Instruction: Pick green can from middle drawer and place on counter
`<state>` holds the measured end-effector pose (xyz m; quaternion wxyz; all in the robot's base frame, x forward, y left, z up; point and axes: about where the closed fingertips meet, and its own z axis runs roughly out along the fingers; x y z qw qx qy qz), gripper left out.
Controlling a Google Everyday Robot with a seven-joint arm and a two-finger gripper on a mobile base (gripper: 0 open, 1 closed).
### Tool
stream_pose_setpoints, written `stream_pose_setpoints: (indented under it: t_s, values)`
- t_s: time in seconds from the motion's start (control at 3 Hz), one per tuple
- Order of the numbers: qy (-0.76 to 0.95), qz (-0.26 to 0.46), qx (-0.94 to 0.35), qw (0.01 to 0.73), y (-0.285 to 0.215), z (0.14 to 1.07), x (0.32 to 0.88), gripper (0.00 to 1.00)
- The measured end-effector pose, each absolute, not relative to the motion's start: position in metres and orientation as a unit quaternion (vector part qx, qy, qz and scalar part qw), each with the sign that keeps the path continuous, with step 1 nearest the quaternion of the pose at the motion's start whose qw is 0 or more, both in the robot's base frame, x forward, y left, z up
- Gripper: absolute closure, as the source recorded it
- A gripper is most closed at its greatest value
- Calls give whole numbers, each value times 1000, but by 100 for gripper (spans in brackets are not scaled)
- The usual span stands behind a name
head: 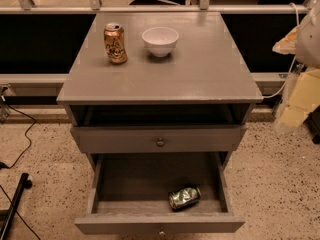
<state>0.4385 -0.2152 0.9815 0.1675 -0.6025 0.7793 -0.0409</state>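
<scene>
The green can [184, 197] lies on its side in the open middle drawer [125, 223], near the front and right of centre. The drawer is pulled well out below the other knobbed drawer front [160, 140]. The grey counter [200, 69] is the cabinet's top. My gripper [299, 101] hangs at the right edge of the camera view, beside the cabinet's right side at about counter height, far from the can and holding nothing that I can see.
An orange-gold can [115, 43] and a white bowl [160, 41] stand at the back of the counter. A rail and dark panels run behind the cabinet. Black cables [17, 149] and a stand leg lie on the speckled floor at left.
</scene>
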Motion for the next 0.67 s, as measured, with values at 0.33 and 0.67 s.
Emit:
stream_pose_setpoints:
  t_s: [0.33,0.67]
  values:
    - [779,-41,-603,168,-215,981,438,0]
    - [761,-46,-625,171,-222,960,440,0]
